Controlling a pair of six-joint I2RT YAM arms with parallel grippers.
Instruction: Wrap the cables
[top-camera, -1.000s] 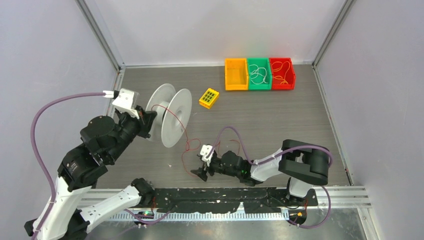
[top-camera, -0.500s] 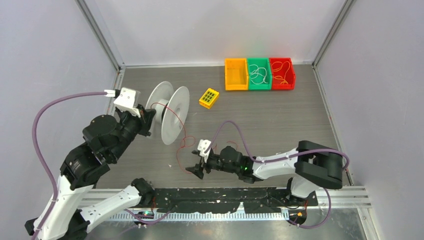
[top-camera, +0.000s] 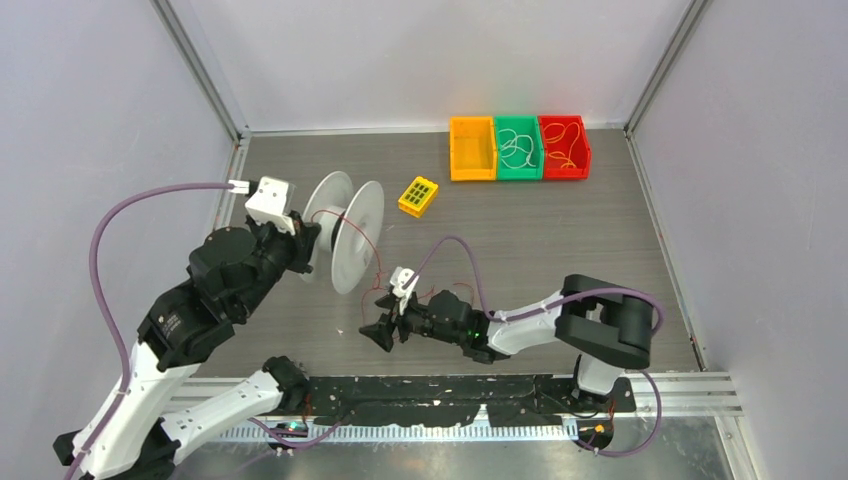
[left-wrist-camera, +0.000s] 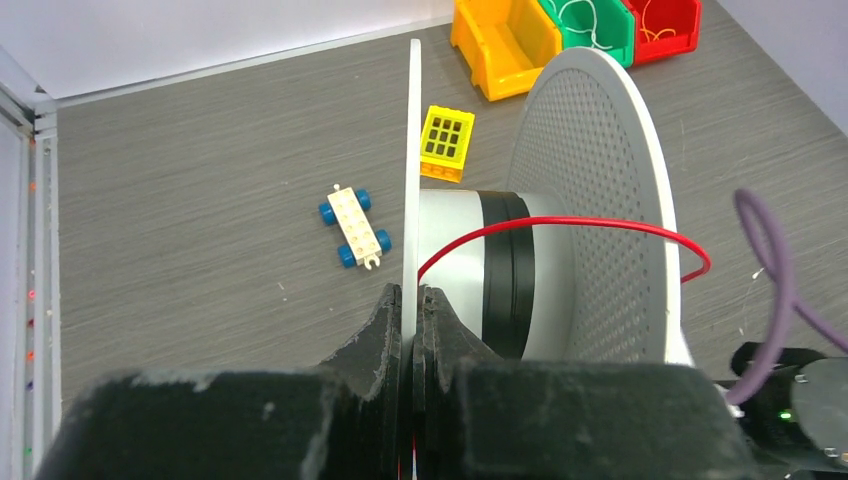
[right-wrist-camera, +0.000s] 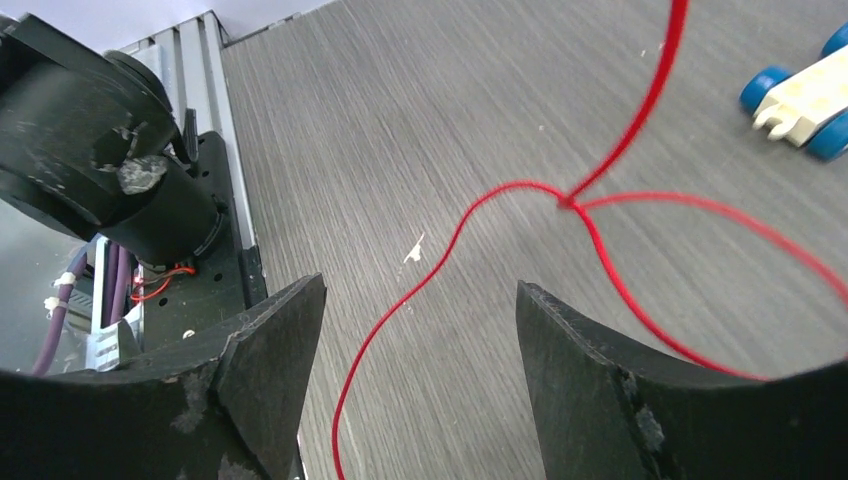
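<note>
Red cable (right-wrist-camera: 568, 202): one stretch only arcs over spool (left-wrist-camera: 590, 200), centre-left; remainder is left loose. Spool is pinched by left gripper (left-wrist-camera: 411, 300); right gripper (right-wrist-camera: 420, 300) is held wide, empty.

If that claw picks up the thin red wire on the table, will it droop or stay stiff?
Probably floppy: the red wire lies in loose loops on the table. It may be slightly springy, since it holds an open arc over the spool. Being so thin, it could slip from the open right gripper.
</note>
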